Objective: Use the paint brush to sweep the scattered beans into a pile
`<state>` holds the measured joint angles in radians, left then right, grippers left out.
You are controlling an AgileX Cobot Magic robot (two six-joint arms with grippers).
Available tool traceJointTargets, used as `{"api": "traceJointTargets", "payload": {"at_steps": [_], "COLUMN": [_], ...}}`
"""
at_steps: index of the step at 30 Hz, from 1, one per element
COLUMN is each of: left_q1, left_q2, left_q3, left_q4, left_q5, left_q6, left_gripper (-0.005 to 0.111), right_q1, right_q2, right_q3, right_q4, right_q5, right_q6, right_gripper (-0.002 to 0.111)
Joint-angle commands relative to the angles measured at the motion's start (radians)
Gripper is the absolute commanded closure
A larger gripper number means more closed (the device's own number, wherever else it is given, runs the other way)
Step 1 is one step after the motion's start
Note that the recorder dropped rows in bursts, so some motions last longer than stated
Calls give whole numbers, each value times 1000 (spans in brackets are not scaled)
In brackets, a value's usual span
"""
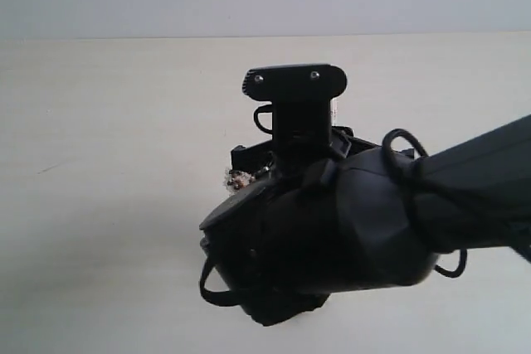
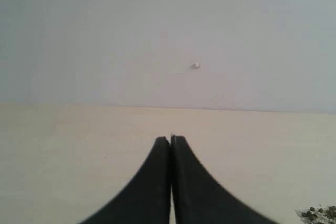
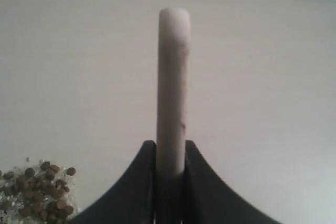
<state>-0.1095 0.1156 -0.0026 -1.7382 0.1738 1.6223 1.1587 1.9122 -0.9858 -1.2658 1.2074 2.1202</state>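
The right gripper (image 3: 170, 153) is grasping the pale wooden paint brush (image 3: 173, 77), likely light and stiff, by its handle, while the left gripper (image 2: 170, 140) is hanging clenched, empty.

No legible text, label, brand, number or sign is seen in any of the three views. Nothing is printed on the desk (image 1: 99, 205) or the paint brush (image 3: 173, 77) handle.
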Motion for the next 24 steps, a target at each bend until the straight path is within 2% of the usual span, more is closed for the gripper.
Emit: {"api": "traceJointTargets", "payload": {"at_steps": [1, 12, 21, 24], "left_q1": [-4, -4, -4, -4], "left_q2": [-5, -5, -5, -5], "left_q3": [3, 3, 3, 3], "left_q4": [-6, -6, -6, -6], "left_q5": [2, 2, 2, 2], "left_q6": [0, 0, 0, 0], "left_gripper": [107, 107, 107, 107], "right_q1": [4, -5, -13, -7], "right_q2": [68, 198, 157, 99], "right_q3": [-77, -257, -278, -278], "right_q4": [8, -88, -91, -80], "right_q5": [14, 14, 14, 14], "right_q6": [9, 9, -6, -107], "right_gripper": [108, 108, 108, 108]}}
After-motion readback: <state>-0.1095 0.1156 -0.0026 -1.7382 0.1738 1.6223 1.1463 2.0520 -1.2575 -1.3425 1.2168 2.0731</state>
